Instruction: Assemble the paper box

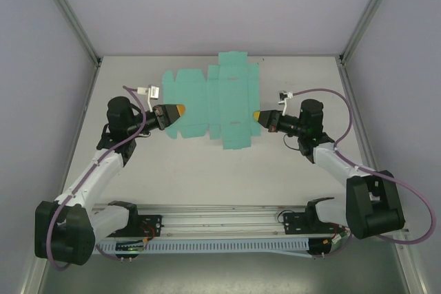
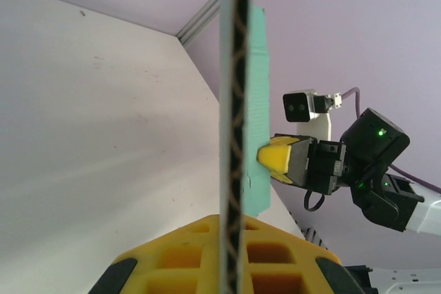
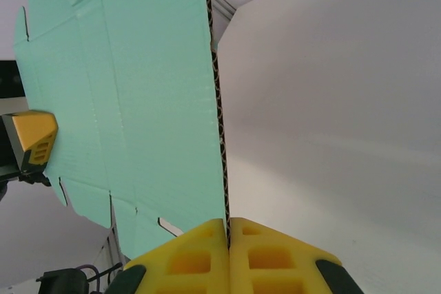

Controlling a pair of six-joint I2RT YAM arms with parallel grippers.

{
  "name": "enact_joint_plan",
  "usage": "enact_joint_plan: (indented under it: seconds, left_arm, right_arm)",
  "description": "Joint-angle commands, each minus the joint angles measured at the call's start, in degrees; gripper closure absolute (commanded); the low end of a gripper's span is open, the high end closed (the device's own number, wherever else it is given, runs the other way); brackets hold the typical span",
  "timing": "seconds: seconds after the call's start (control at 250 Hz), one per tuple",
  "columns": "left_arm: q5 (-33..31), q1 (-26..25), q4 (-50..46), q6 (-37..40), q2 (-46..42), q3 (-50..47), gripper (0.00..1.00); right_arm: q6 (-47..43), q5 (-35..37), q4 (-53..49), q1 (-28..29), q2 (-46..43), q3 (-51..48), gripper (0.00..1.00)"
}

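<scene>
your paper box [image 1: 213, 101] sits unfolded, flat over the middle of the desk [image 1: 207, 177]. the left gripper [image 1: 176, 110] and right gripper [image 1: 258, 116] are each pinched onto an opposite edge. pull unevenly and it could slip out or buckle off-crease.

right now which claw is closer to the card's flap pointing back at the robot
Right. The right claw pinches the green card at its right edge, beside that flap; the left claw pinches its left edge, across the sheet.

Right gripper [image 3: 228, 228] pinches the paper box [image 3: 124, 101] by its corrugated edge — left gripper [image 3: 36, 139] at the far side
</scene>
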Motion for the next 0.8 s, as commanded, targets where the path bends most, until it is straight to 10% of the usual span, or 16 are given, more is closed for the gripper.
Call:
enact_joint_plan:
  seconds: [0.0,0.06,0.376,0.795]
  left_arm:
    - [-1.2,-0.2,-3.3,2.2,-1.4,-0.5,0.51]
    - [-7.2,-0.2,-11.1,5.4,-2.3,0.8,0.02]
    - [-42.3,-0.2,-37.3,9.9,-5.5,5.0,0.01]
    - [-32.3,-0.2,-29.3,11.6,-1.3,6.2,0.01]
  right_arm:
    - [-4.7,2.0,-1.4,0.5,-2.1,1.0,1.00]
    - [-10.4,5.5,-9.4,1.3,-3.3,2.8,1.00]
    - [-41.1,37.2,-47.5,12.3,-1.8,15.0,1.00]
    - [-78.8,71.3,-38.0,25.3,11.4,21.1,1.00]
